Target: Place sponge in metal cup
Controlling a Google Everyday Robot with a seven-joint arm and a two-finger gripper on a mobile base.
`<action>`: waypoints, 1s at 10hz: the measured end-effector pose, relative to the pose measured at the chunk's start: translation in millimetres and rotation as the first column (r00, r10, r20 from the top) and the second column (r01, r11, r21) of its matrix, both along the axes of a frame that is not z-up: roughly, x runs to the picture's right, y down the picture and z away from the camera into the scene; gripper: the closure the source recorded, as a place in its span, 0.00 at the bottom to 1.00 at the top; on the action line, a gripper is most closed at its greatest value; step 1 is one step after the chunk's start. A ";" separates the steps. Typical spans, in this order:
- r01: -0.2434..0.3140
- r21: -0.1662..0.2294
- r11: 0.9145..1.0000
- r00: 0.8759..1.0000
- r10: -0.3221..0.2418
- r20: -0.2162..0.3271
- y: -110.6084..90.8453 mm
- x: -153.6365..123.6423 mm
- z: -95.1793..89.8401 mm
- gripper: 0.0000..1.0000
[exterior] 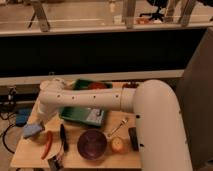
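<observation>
The pale blue sponge [32,131] is at the left edge of the wooden table [25,155], at the tip of my arm. My gripper [41,121] hangs from the white arm right over the sponge's right end and seems to touch it. A dark round bowl [92,145] stands at the front middle of the table, well right of the sponge. I see no other cup-like vessel.
A long red pepper [48,144] and a black tool [63,137] lie between the sponge and the bowl. A green tray [84,114] is behind, under the arm. A spoon [116,129], a yellow round fruit [117,145] and a darker blue flat object [22,118] also show.
</observation>
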State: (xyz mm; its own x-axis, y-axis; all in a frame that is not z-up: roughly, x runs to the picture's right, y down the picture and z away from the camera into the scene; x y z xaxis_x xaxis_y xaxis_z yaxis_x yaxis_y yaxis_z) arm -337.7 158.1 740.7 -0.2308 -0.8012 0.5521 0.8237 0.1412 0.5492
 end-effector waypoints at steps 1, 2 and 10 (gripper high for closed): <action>0.001 -0.006 1.000 1.000 -0.001 0.009 -0.2 -3.5 0.0 0.91; -0.002 -0.013 1.000 1.000 0.002 0.015 -0.1 -5.4 0.4 0.83; 0.001 -0.076 0.997 0.997 0.005 0.080 4.3 -27.5 3.9 0.20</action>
State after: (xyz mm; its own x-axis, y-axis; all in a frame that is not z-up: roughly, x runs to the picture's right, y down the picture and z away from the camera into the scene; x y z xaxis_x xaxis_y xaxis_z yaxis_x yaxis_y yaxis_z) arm -365.2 162.4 744.6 -0.2750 -0.7584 0.5910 0.7771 0.1866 0.6011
